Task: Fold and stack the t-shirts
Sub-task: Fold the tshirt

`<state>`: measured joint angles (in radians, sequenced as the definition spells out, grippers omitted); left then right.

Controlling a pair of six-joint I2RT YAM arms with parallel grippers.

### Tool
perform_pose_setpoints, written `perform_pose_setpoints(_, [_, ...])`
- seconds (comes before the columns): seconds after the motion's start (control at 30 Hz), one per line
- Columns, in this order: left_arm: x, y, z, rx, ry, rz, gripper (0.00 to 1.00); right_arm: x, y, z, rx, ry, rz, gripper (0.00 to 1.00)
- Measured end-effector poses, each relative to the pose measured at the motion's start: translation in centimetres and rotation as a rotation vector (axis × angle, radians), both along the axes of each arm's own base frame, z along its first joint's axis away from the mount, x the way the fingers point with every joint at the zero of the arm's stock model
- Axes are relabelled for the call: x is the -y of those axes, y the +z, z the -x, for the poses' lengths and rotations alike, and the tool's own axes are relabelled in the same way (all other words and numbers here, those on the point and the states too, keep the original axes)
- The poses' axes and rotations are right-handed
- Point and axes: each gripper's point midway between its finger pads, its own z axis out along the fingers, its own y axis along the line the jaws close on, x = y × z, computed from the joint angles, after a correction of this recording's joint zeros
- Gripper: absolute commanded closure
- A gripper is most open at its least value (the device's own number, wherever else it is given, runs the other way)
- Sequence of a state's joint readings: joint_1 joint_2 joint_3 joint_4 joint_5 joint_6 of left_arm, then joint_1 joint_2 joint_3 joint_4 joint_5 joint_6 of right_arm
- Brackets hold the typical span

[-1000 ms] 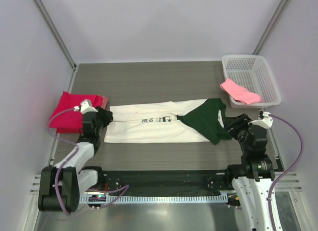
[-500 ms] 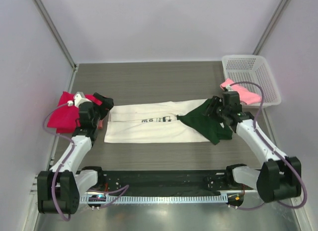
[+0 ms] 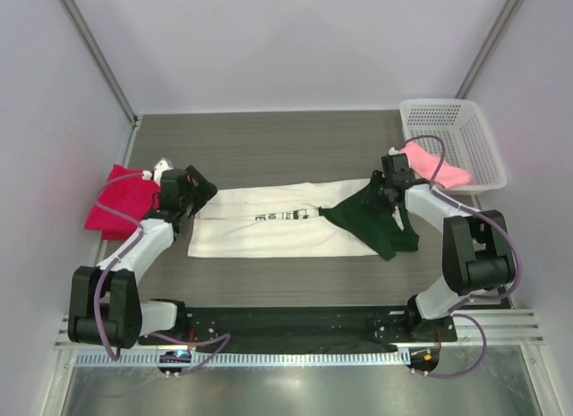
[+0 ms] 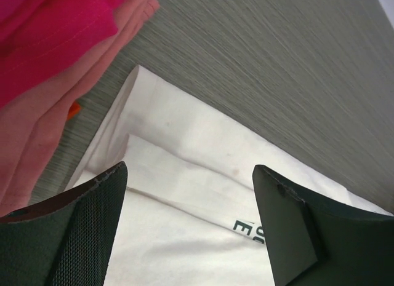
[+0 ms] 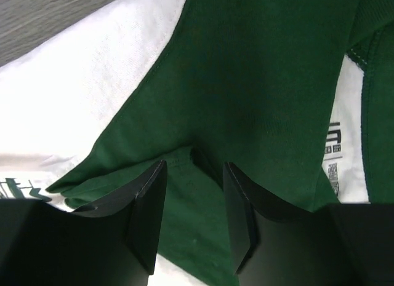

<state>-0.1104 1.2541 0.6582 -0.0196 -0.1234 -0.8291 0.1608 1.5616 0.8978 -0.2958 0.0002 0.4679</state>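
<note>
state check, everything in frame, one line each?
cream-white t-shirt: folded into a long strip, lying flat.
red-pink t-shirt: folded, stacked on the salmon t-shirt.
white mesh basket: upright.
light pink t-shirt: bunched, draped over the basket's rim.
left gripper: fingers open over the strip's left end.
right gripper: fingers open astride a green pucker.

Robot lab: white walls [image 3: 295,49], alu posts [image 3: 96,54], L arm [image 3: 134,250], R arm [image 3: 466,255] bolted to bench [image 3: 269,143].

Cream-white shirt [image 3: 269,235] w/ dk green shoulders, black print; red-pink shirt [image 3: 112,210]; pink shirt [image 3: 452,174]; white mesh basket [image 3: 448,102].
</note>
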Motion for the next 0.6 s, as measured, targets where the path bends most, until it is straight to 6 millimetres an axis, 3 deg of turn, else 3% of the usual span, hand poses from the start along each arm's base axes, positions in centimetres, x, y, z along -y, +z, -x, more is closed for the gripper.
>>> perform_pose_setpoints(0.3, [-1.4,-1.0,0.0,-0.133,0.02,-0.102,0.17,-0.7,-1.3,-1.0,-0.028,0.048,0.028,0.6])
perform_pose_setpoints(0.4, [-1.7,-1.5,0.3,-0.169,0.017,-0.126,0.18,-0.9,-1.9,-0.8,-0.047,0.065,0.037,0.68])
perform_pose_setpoints(0.53, [-1.8,-2.1,0.9,-0.205,0.011,-0.141,0.19,-1.2,-2.2,-0.6,-0.056,0.081,0.043,0.95])
perform_pose_setpoints(0.6, [-1.9,-2.2,1.1,-0.213,0.01,-0.143,0.19,-1.3,-2.1,-0.5,-0.053,0.084,0.043,0.99])
